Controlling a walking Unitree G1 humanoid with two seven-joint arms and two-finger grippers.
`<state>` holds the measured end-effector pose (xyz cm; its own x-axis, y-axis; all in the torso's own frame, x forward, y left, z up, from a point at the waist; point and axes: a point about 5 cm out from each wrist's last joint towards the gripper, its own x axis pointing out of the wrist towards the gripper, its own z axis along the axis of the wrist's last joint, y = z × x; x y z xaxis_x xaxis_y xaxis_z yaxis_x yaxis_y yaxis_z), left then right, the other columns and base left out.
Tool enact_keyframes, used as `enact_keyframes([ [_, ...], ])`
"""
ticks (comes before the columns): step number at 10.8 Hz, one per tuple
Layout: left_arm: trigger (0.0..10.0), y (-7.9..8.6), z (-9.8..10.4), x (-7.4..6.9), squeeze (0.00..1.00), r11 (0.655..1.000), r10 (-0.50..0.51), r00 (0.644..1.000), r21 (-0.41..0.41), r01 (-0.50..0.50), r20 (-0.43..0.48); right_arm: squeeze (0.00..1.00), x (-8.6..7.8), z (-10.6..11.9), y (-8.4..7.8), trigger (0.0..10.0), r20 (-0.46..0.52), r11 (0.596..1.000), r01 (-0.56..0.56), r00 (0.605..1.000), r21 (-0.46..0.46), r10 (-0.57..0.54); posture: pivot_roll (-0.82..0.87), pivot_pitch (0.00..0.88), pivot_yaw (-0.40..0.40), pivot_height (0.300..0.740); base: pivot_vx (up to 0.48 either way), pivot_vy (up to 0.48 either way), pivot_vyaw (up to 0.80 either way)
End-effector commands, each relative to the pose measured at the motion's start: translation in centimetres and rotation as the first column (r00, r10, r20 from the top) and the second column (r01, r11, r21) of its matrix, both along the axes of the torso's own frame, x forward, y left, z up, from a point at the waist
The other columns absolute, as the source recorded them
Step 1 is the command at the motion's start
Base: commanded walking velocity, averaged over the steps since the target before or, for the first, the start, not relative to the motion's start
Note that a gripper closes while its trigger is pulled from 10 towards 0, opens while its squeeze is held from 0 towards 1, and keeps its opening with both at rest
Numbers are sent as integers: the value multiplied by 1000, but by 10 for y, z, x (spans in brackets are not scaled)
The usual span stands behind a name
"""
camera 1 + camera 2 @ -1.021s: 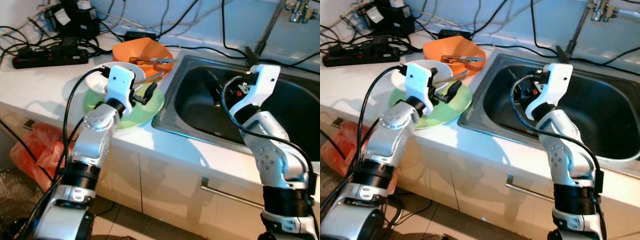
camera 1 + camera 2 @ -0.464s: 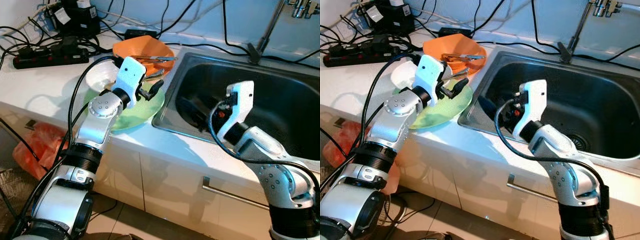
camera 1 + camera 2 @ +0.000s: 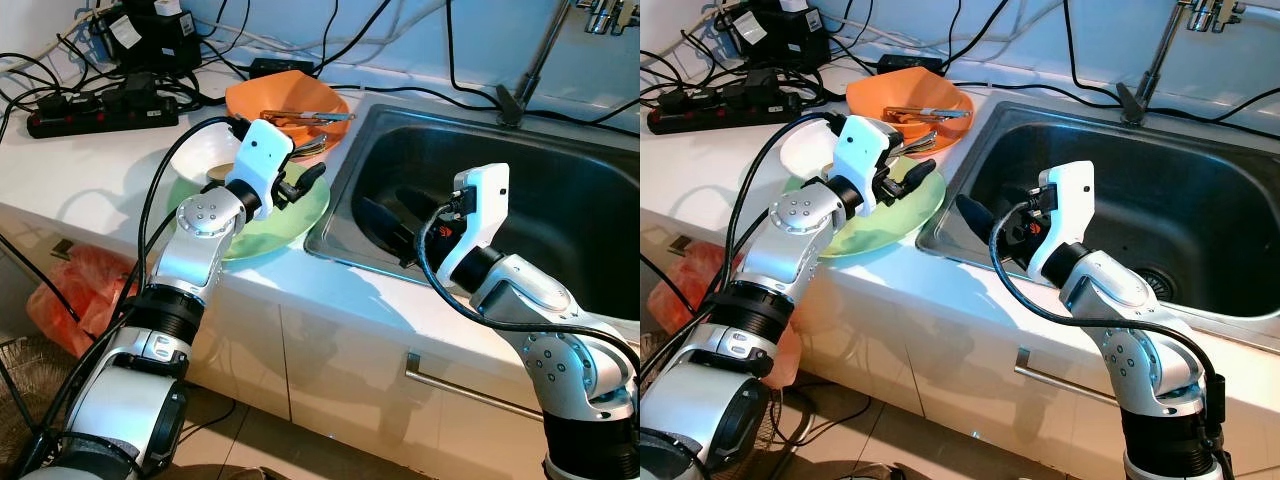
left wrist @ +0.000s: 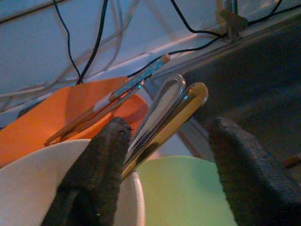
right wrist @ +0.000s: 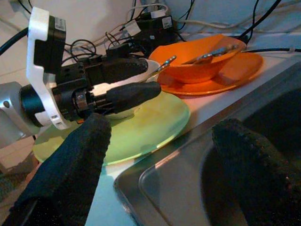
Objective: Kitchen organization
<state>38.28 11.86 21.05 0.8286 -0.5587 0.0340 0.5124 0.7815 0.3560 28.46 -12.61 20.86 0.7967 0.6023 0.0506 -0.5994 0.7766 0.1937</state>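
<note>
White counter (image 3: pixel 90 165) along the wall, steel sink (image 3: pixel 560 215) set into it; sink taken as landmark below. Cabinet front with bar handle (image 3: pixel 470 388) under the sink. Orange bag (image 3: pixel 75 300) on the floor, low and well out from the sink's counter side.

Just beside the sink's rim on the counter: light green plate (image 3: pixel 300 215), flat. White bowl (image 3: pixel 205 160) sitting on the plate's far side from the sink. Beyond the plate, toward the wall and near the sink's corner: orange bowl (image 3: pixel 285 100) on an orange plate, chopsticks (image 3: pixel 305 117) lying across its inside. Farther from the sink, black power strip (image 3: pixel 100 112) and a tangle of black cables (image 3: pixel 60 75) on the counter. Faucet (image 3: pixel 600 15) at the wall behind the sink.

Left gripper (image 3: pixel 298 182) above the green plate, at the white bowl's sink-side edge, fingers spread apart. In the left wrist view, two metal utensil handles (image 4: pixel 167 117), one silver and one gold-toned, rising out of the white bowl between the fingers (image 4: pixel 96 174), right against one finger; actual contact not certain, nothing clamped.

Right gripper (image 3: pixel 985 235) above the sink, near the edge closest to the green plate, fingers released wide, nothing between them.
</note>
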Motion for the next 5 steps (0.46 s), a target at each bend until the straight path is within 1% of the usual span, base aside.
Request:
enact_keyframes([
  [1, 0, -1, 9, 2, 0, 1000, -7, 1000, -19, 7, 20, 0, -2, 0, -1, 10000, -9, 1000, -3, 1000, -11, 3, 48, 64, 25, 740, 0, 0, 0],
  [4, 0, 2, 6, 2, 0, 999, 3, 1000, -48, -2, 19, 0, 0, 0, -1, 10000, -6, 1000, 17, 1000, -14, -17, 46, 64, 23, 740, 0, 0, 0],
  [5, 0, 2, 6, 2, 0, 999, 5, 1000, -47, -4, 20, 0, 1, 0, -2, 10000, -6, 1000, 16, 1000, -15, -16, 45, 62, 20, 740, 0, 0, 0],
])
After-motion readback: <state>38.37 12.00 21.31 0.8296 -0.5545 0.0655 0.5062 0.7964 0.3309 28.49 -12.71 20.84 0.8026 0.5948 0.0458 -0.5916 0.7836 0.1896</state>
